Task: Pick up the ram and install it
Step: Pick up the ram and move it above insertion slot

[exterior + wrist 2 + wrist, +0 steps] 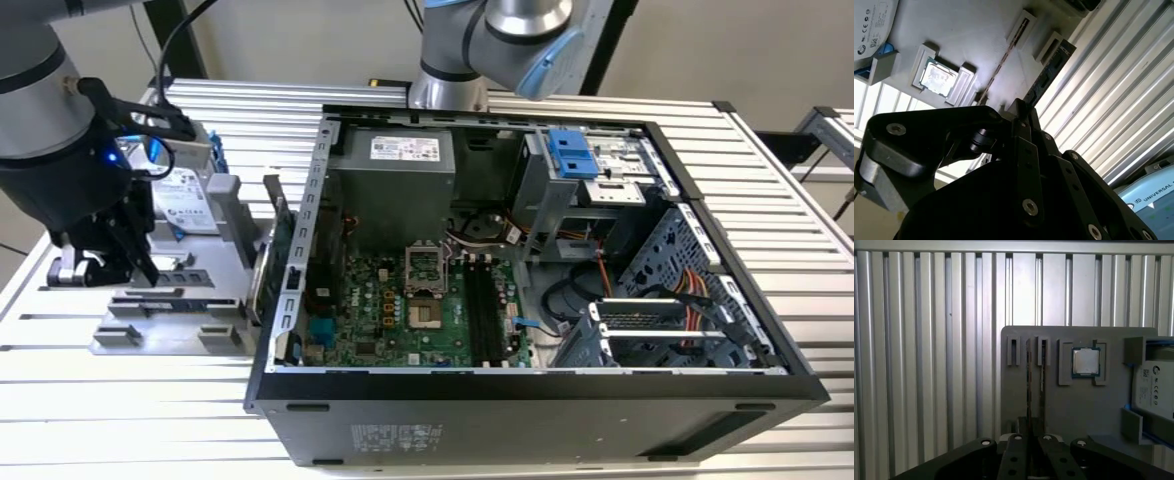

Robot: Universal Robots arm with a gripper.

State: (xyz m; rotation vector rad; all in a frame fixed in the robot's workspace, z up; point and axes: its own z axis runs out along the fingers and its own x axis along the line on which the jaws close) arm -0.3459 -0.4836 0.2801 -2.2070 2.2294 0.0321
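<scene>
The ram is a slim dark stick held on edge in my gripper above the grey holder. It also runs up from the fingers in the second wrist view. My gripper sits over its near end with the jaws drawn close on either side of it. The exterior view has the gripper low over the holder, at that view's left. A second thin stick stands beside the first, nearer the CPU chip. The long black memory slots lie on the motherboard inside the open case.
The open PC case takes up the middle of the ribbed metal table. On the holder sit a square silver CPU chip and a silver hard drive in a blue frame. Drive cages and cables crowd the case's right side.
</scene>
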